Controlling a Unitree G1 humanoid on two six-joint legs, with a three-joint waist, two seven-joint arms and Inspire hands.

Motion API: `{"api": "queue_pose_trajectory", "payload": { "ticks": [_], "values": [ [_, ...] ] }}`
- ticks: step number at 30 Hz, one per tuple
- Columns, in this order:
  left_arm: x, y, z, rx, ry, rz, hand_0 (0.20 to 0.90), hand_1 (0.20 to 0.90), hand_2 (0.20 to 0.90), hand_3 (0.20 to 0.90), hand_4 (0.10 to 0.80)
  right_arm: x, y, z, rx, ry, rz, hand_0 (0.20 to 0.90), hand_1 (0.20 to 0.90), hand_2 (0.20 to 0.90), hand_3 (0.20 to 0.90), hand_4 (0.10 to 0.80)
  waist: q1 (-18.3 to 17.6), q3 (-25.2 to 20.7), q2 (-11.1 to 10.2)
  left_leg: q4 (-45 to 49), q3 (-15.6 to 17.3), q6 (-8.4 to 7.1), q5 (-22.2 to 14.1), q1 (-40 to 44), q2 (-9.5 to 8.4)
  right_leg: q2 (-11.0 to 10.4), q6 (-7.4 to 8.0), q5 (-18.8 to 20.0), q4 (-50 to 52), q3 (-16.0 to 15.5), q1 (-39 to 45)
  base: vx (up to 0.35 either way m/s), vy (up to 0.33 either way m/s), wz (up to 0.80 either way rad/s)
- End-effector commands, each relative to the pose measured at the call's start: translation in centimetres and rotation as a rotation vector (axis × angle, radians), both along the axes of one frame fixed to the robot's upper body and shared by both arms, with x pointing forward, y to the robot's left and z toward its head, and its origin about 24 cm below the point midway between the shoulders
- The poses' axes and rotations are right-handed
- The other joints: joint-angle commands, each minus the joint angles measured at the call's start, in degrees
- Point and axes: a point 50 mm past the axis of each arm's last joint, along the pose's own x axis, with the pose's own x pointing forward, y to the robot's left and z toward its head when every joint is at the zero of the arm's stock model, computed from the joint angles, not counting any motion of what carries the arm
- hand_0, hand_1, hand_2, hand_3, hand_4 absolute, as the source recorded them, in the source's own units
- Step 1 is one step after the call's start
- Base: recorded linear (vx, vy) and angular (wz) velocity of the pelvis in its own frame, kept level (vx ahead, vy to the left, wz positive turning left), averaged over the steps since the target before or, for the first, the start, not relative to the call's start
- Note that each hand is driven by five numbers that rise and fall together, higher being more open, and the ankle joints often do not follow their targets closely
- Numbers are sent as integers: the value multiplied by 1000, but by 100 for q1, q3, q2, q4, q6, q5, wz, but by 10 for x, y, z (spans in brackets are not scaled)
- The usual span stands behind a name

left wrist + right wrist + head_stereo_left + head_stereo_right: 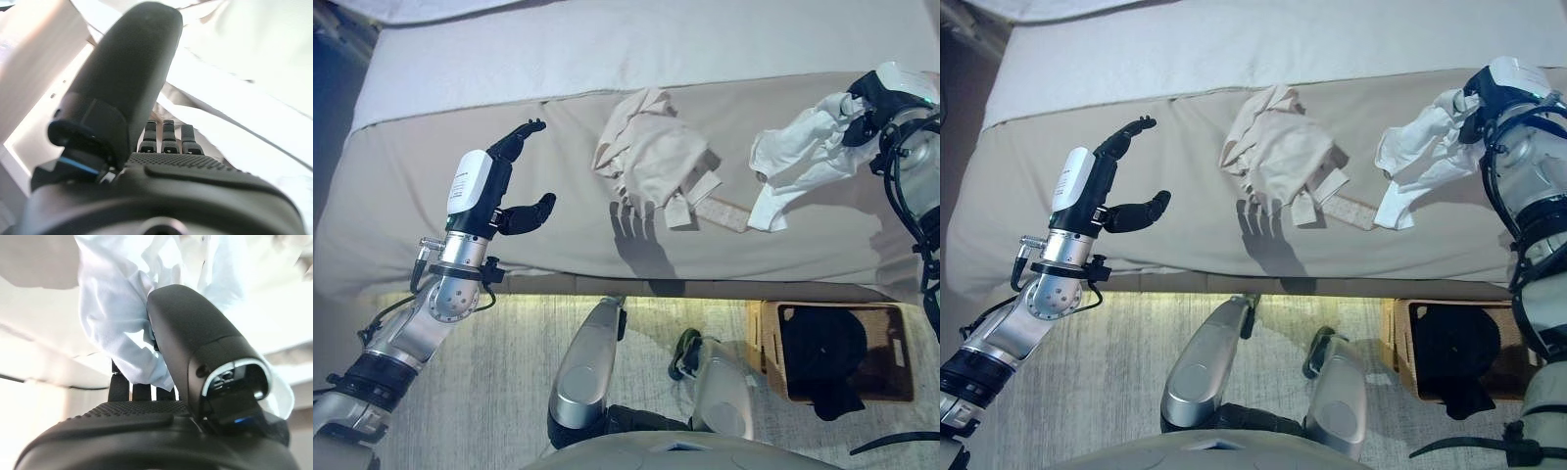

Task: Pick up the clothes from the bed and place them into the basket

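Note:
A white garment (808,157) hangs over the right part of the bed, pinched in my right hand (867,102); in the right wrist view the white cloth (117,328) is caught between thumb and fingers. A crumpled beige garment (651,157) lies on the tan bed cover (431,157) near the middle. My left hand (509,186) is raised above the bed's left part, fingers straight and spread, holding nothing. The wicker basket (769,338) stands on the floor at the lower right, below the bed's edge, with dark clothing (824,357) inside.
A white sheet (607,44) covers the far part of the bed. A pale rug (489,392) lies on the floor in front of the bed. A beige strap (724,211) trails from the beige garment toward the white one.

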Motion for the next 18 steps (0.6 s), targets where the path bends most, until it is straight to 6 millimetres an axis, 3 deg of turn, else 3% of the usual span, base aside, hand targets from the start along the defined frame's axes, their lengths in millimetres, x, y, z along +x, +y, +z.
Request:
{"api": "queue_pose_trajectory", "payload": {
  "ticks": [1,9,18],
  "values": [
    [-3,7,3,-82,-66,37,900,900,900,900,800,-17,-14,25,-88,-99,-4,300,300,300,200,100,-352,-1428,-215,254,127,5,-778,338,187,423,-361,668,-859,-303,252,67,7,-27],
    [0,12,-6,-80,-37,74,900,900,900,900,800,-40,-29,9,-69,-109,4,300,300,300,200,100,-826,-2055,-324,-762,419,-87,-473,1061,299,615,-141,1018,-1804,67,664,61,10,-25],
    [2,12,-17,-84,-25,72,900,900,900,900,800,-69,-49,8,-53,-174,-17,300,300,300,200,100,-1389,-2553,-327,-1805,685,-129,-176,1562,386,777,124,1432,-2423,627,708,27,24,-29]
  ]
}}
